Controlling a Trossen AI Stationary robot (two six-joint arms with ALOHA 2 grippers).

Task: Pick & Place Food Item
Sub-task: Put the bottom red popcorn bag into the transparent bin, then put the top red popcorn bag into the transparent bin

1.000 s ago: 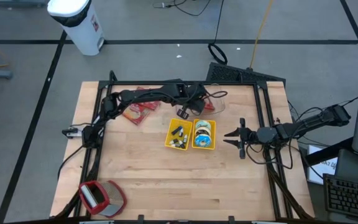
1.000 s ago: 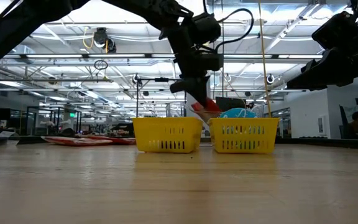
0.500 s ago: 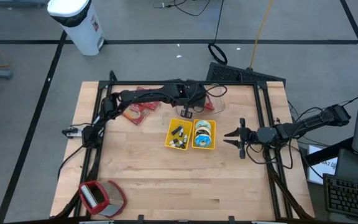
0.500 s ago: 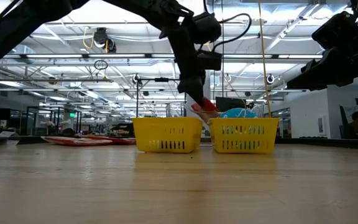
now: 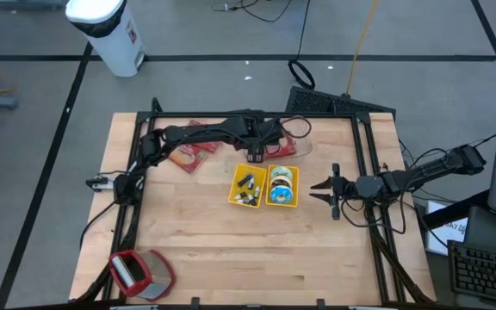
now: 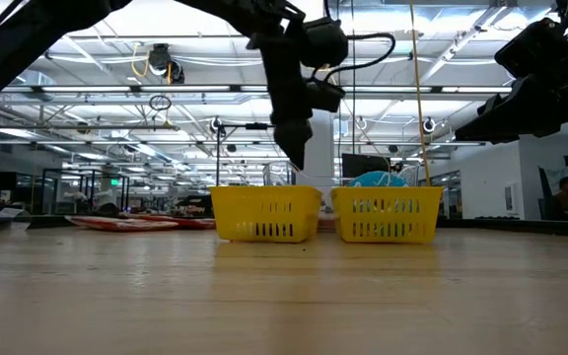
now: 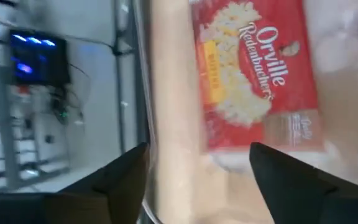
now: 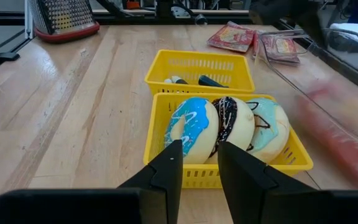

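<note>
Left claw (image 5: 257,157) released above a popcorn packet, right claw (image 5: 330,192) waiting off to the side

The left claw's fingers (image 7: 123,180) stand spread apart with nothing between them; beyond them in the left wrist view lies a red popcorn packet (image 7: 257,78), inside the clear container (image 5: 293,140) at the far side of the table (image 5: 213,250), just behind two yellow baskets. One basket (image 5: 246,186) holds small dark items, the other (image 5: 283,186) three iced doughnuts (image 8: 229,127). More red packets (image 5: 189,151) lie farther left. The right claw hangs near the table's right edge, facing the doughnut basket, its fingers slightly apart and holding nothing
</note>
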